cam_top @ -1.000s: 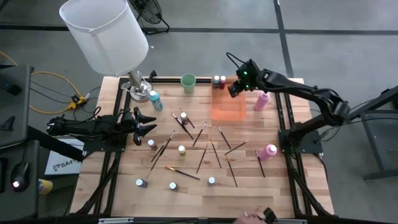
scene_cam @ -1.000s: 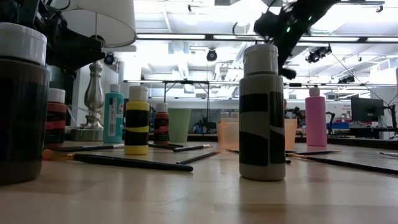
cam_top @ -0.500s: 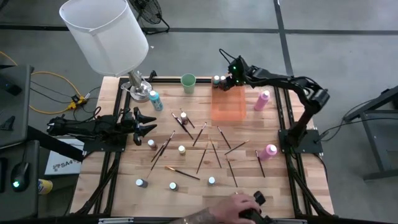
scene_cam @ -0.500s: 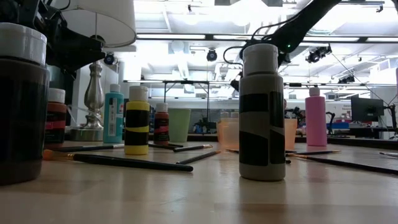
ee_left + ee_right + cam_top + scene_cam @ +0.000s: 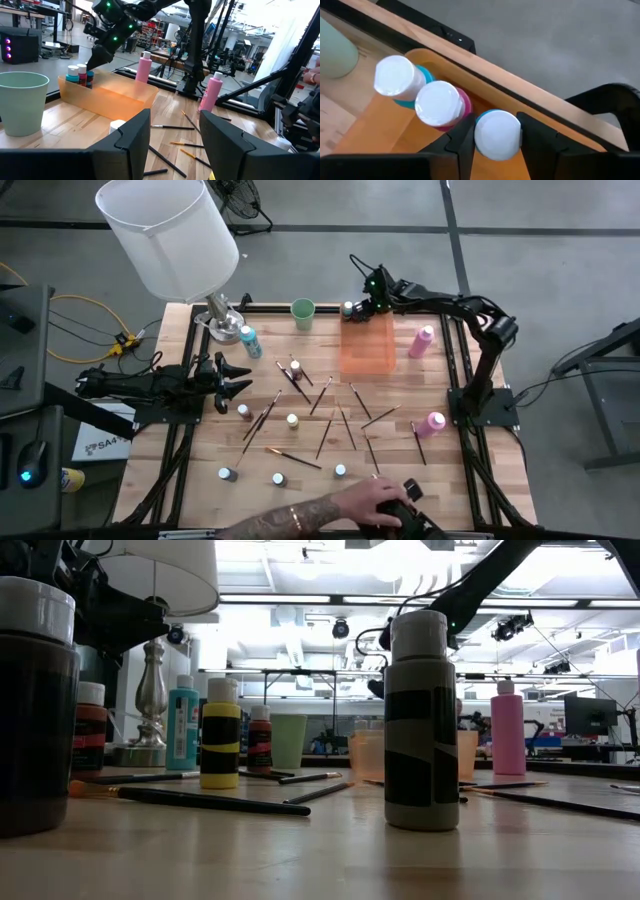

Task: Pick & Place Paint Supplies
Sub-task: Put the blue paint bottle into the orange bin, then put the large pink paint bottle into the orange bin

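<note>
Right gripper at orange bin's far corner.
We find right gripper [image 5: 496, 145] clamped on a teal bottle [image 5: 497, 134] inside the orange bin [image 5: 367, 350]; left gripper [image 5: 174, 135] waits, fingers apart.

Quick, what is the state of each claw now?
Left claw: open, holding nothing.
Right claw: closed on a white-capped paint bottle in the orange bin.

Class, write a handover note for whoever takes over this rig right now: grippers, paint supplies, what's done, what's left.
Right gripper: shut on a white-capped bottle, over the orange bin's far corner.
Left gripper: open, idle at the table's left side.
Done: two bottles stand in the bin.
Left: release this one, then collect the small bottles, two tall pink bottles and scattered brushes on the table.
</note>
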You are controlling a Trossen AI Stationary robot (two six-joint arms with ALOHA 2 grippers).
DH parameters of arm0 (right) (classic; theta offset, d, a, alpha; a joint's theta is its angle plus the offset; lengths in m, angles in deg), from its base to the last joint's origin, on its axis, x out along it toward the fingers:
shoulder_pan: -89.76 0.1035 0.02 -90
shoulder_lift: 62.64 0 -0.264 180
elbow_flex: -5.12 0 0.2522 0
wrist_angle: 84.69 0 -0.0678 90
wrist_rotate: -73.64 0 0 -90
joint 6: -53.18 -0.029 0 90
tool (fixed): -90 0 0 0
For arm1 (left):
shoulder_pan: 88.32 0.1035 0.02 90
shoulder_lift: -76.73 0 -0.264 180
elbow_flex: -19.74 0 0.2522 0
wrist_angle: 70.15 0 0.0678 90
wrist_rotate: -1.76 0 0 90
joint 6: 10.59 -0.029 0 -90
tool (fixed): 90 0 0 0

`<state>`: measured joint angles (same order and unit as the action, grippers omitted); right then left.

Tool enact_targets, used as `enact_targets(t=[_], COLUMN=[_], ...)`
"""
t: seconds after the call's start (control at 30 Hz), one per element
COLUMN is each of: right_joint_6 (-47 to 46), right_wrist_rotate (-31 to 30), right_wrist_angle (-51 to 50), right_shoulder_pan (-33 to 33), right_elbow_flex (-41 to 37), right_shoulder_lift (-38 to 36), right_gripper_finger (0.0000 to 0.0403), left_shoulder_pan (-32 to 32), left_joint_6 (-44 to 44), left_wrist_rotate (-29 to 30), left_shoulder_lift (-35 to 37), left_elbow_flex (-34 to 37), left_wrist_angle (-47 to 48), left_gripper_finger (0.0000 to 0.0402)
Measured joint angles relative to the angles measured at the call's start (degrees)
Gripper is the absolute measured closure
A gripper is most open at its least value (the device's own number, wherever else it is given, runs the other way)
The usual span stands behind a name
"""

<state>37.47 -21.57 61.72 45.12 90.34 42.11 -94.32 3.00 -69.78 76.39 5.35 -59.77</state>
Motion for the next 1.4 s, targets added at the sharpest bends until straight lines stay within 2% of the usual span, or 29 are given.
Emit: enact_targets(t=[0.2, 0.53, 0.73, 1.1, 1.4], right_joint_6=[1.0, 1.0, 1.0, 0.5, -2.1], right_wrist_rotate=[0.6, 0.7, 1.2, 2.4, 2.8], right_wrist_angle=[0.8, 0.3, -0.6, -11.6, -25.6], right_shoulder_pan=[0.1, 0.1, 0.1, 0.4, 0.7], right_elbow_flex=[0.0, 0.0, 0.0, -0.1, -0.1], right_shoulder_lift=[0.3, 0.3, -1.7, -8.0, -18.6], right_gripper_finger=[0.0274, 0.0203, 0.0174, 0.0165, 0.0164], left_shoulder_pan=[0.0, 0.0, 0.0, 0.0, 0.0], left_joint_6=[0.0, 0.0, 0.0, 0.0, 0.0], left_wrist_rotate=[0.0, 0.0, 0.0, 0.0, 0.0], left_shoulder_lift=[0.0, 0.0, 0.0, 0.0, 0.0], left_elbow_flex=[0.0, 0.0, 0.0, 0.0, 0.0], left_wrist_angle=[0.0, 0.0, 0.0, 0.0, 0.0], left_gripper_finger=[0.0234, 0.0234, 0.0234, 0.0234, 0.0234])
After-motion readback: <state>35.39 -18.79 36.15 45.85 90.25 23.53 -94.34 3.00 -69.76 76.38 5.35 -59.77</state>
